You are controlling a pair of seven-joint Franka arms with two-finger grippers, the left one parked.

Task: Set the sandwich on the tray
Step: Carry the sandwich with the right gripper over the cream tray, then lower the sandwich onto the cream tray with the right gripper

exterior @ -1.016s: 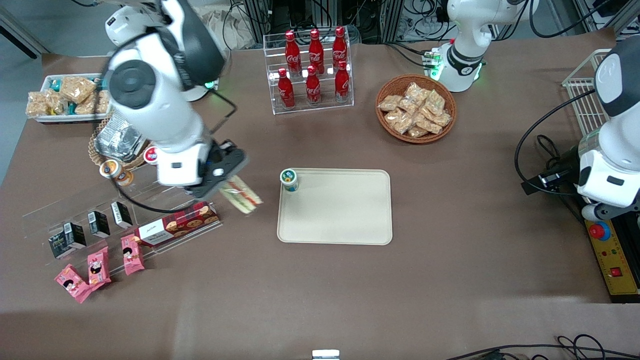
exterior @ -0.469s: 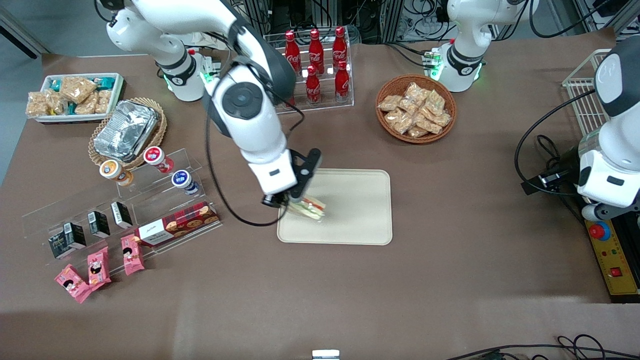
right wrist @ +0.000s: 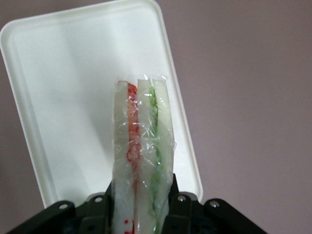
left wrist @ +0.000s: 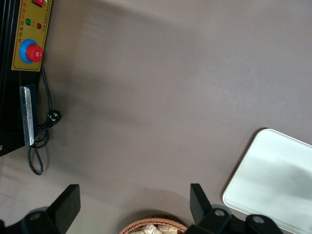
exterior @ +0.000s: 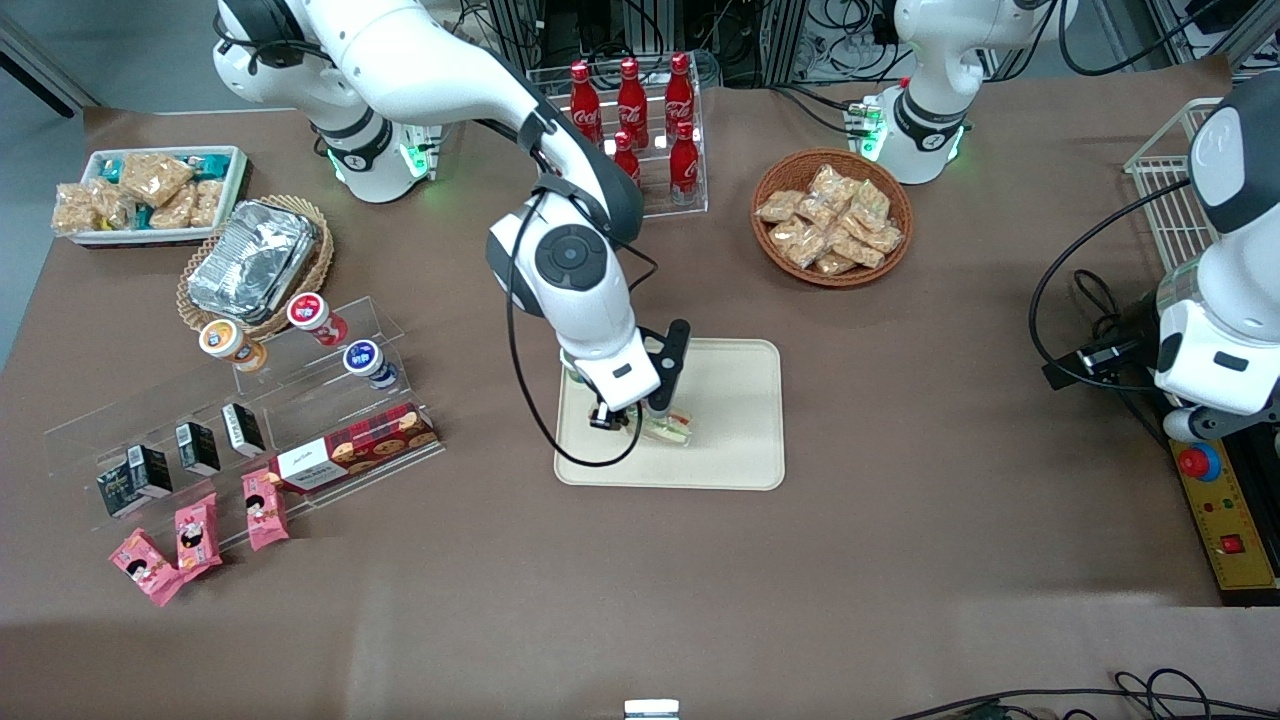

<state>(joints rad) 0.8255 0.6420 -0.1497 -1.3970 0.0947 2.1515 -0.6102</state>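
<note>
My right gripper is shut on the clear-wrapped sandwich and holds it over the cream-beige tray, at the part nearest the working arm. In the right wrist view the sandwich stands on edge between the two black fingers, red and green filling showing, with the tray below it. Whether the sandwich touches the tray I cannot tell. A corner of the tray also shows in the left wrist view.
A clear rack of red cola bottles and a wicker basket of snack packets stand farther from the camera than the tray. A foil container, small cups and clear shelves with boxes lie toward the working arm's end.
The right arm carried the sandwich from beside the clear shelves over to the tray and lowered it. The small cup at the tray's corner is now hidden by the arm.
</note>
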